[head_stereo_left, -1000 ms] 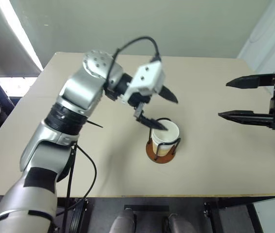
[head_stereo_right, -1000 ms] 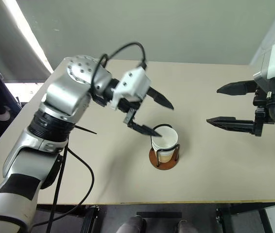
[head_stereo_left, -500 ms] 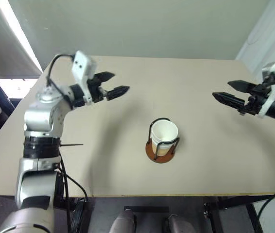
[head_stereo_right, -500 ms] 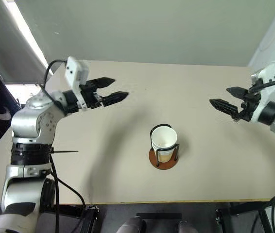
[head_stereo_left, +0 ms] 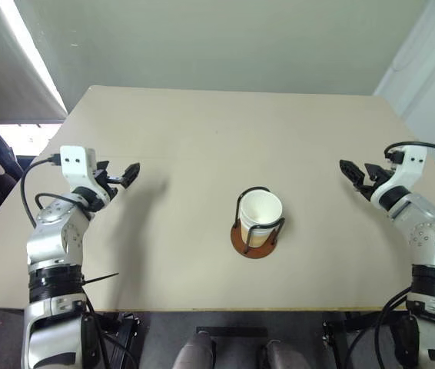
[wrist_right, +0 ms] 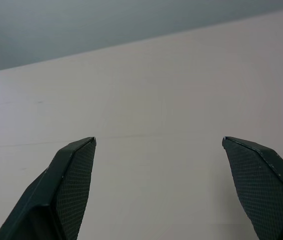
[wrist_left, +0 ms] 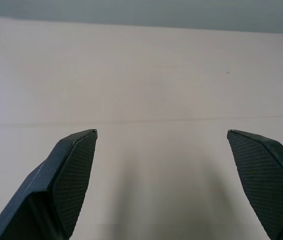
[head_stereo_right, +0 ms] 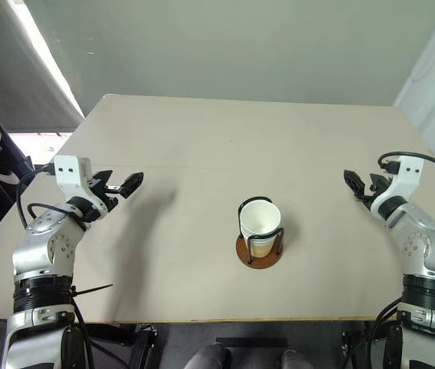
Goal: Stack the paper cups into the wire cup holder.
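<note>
Paper cups, tan-yellow outside with white interiors and rolled rims, sit nested in the wire cup holder, a round reddish-brown disc with thin black wire loops. By the look of it the stacking is finished, since no loose cup lies anywhere on the pale beige surface; how many cups make up the stack cannot be counted from above. Left end effector has its two black fingers spread wide with nothing between them, hovering well to the left of the holder. Right end effector is likewise parted and empty, well to the right of the holder. Outward from both, the holder stands between them, near the surface's front edge, touched by neither.
</note>
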